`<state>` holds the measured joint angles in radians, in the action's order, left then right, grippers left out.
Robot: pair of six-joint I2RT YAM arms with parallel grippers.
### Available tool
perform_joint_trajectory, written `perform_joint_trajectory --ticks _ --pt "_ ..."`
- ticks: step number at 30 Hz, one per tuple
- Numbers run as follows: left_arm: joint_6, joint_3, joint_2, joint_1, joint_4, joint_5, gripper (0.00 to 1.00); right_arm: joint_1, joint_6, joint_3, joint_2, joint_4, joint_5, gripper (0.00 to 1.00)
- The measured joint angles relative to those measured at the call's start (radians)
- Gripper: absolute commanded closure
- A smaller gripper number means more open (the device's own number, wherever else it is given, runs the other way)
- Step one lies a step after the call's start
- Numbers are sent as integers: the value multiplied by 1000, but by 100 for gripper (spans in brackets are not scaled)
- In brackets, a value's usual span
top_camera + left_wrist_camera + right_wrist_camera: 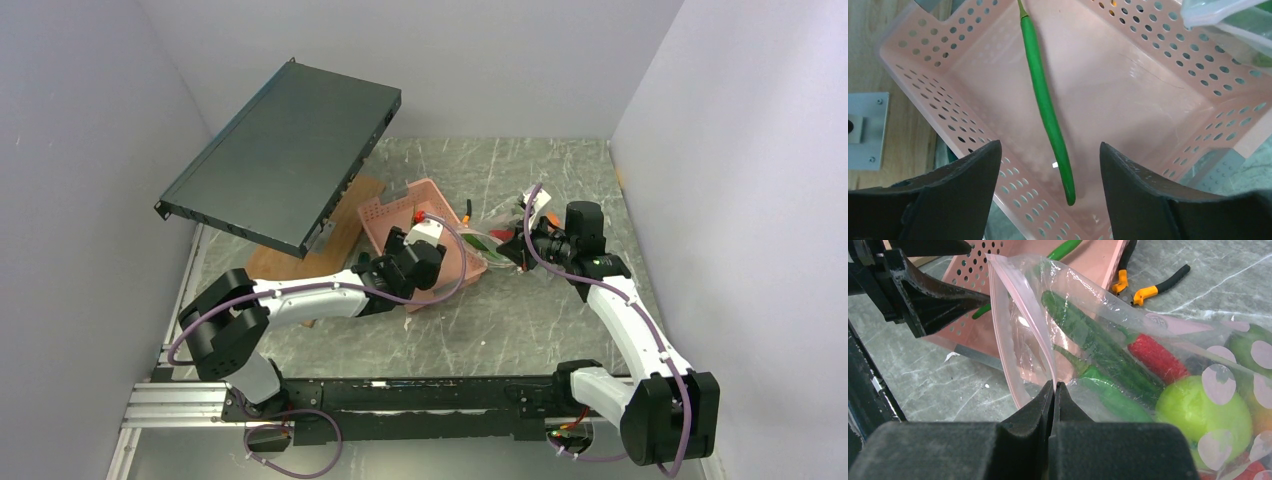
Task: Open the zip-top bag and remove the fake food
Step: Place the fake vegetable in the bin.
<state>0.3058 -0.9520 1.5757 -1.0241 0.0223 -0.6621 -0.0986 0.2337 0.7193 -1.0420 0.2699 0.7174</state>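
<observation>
zip-top bag (1023,315) pinched by right gripper (1054,390).

No text, label, brand, number or sign can be read in any view. The pale round patches (1218,385) printed on the zip-top bag (1098,305) carry no legible characters. Any marking on the dark flat unit (285,150) is too small to be made out.

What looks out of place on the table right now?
The flat dark metal box at the back left looks tilted, propped up above the wooden board rather than lying flat. Nothing looks spilled.
</observation>
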Motion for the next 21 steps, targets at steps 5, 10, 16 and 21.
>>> perform_joint_trajectory --ticks 5,10,16,21 --pt "30 0 -16 0 58 42 13 0 1 0 0 1 0 100" --pt "37 7 -97 0 84 150 6 0 3 0 0 3 0 100" --pt "48 101 -252 0 -1 317 5 0 3 0 0 12 0 100" --pt "59 122 -311 0 -57 443 6 0 5 0 0 14 1 100"
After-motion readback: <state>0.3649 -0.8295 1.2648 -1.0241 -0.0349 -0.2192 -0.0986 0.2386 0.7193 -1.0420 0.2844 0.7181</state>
